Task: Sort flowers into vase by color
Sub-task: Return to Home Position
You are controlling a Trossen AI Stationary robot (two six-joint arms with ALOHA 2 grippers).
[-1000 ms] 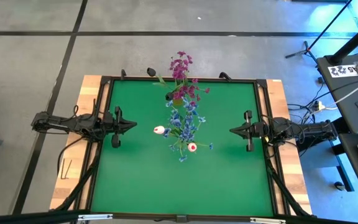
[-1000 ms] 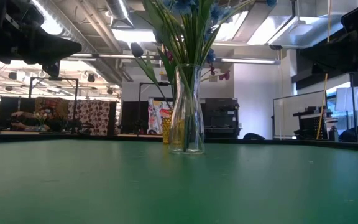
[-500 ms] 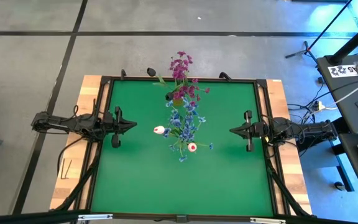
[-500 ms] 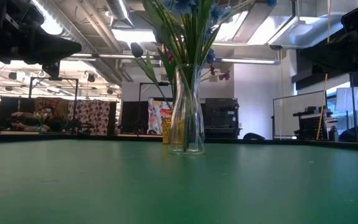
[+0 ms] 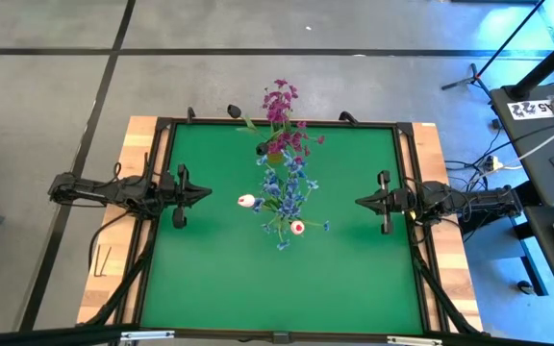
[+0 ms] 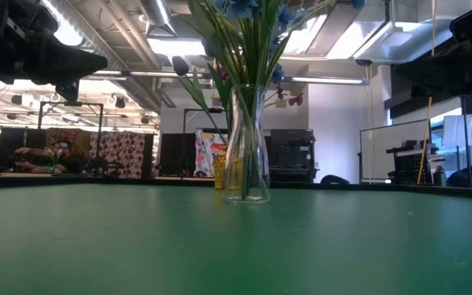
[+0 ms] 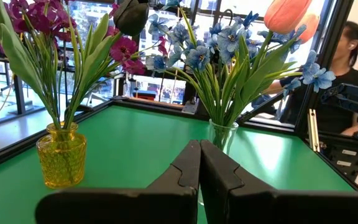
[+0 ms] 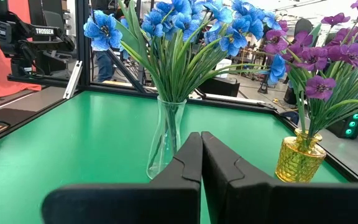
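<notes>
Desk (image 5: pixel 219 279): green top in a dark frame, carrying two vases.
Left gripper (image 5: pixel 208 193): at the 9 o'clock edge, above the desk, pointing toward the centre. Jaws pressed together, holding nothing.
Right gripper (image 5: pixel 359 201): at the 3 o'clock edge, facing the left one, well apart from the vases. Jaws likewise closed tight and empty.
Blue flowers (image 5: pixel 285 192): standing in the clear vase (image 6: pixel 246 156) near the desk's centre.
Magenta flowers (image 5: pixel 282 106): standing in the yellow vase (image 7: pixel 61 155), at 12 o'clock from the clear vase, near the far edge.
Tulips (image 5: pixel 246 201): two white-pink heads, leaning out of the blue bunch toward 9 and 5 o'clock.
Dark bud (image 5: pixel 234 111): with the magenta bunch, toward 10 o'clock.
</notes>
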